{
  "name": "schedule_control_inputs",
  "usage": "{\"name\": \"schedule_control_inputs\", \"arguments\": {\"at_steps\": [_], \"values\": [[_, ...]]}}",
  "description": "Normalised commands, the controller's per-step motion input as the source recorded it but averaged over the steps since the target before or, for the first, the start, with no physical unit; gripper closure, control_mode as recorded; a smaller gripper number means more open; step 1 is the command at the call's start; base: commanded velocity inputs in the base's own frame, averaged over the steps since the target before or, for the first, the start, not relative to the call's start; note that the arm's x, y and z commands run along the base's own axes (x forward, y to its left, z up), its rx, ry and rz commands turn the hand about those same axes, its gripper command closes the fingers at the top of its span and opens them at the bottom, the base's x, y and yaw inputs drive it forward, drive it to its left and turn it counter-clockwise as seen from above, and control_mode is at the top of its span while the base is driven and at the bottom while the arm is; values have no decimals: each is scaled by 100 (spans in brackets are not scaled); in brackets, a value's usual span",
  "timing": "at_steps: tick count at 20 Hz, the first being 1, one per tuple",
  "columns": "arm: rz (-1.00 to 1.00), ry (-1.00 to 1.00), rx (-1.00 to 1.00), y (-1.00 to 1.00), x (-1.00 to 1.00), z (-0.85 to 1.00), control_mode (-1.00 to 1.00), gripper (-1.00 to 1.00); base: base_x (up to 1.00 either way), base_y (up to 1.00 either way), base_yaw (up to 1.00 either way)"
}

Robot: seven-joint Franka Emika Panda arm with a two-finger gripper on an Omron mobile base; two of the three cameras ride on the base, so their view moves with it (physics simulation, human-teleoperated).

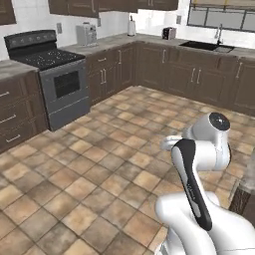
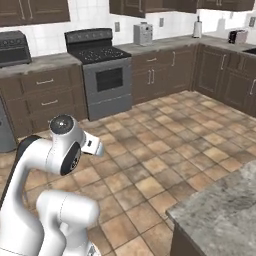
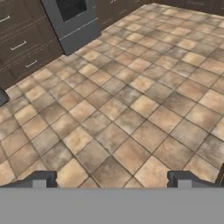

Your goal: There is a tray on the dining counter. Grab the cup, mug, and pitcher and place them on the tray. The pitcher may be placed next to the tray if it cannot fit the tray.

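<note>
A corner of the dining counter [image 2: 222,207] reaches in at the lower right of the right base view, a grey marbled top over a dark base. Its edge also stands at the right border of the left base view [image 1: 247,191]. The tray, the cup, the mug and the pitcher are out of view. My arm is folded close over the base. In the hand view my gripper [image 3: 113,179] is open, its two dark fingertips [image 3: 43,178] wide apart with nothing between them, looking down on bare floor tiles.
Brown tiled floor [image 1: 99,149] spreads ahead. A black stove [image 1: 55,74] stands in a run of dark wood cabinets along the far wall, with a toaster [image 1: 86,34] on the worktop and a sink [image 1: 206,46] at the back right.
</note>
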Motion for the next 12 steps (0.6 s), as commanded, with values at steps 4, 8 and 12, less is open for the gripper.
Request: {"name": "schedule_control_inputs", "arguments": {"at_steps": [4, 8, 12], "values": [[0, 0, 0, 0, 0, 0, 100, -100, 63, 33, -47], [0, 0, 0, 0, 0, 0, 100, -100, 66, 36, -44], [0, 0, 0, 0, 0, 0, 100, -100, 69, 36, -41]]}}
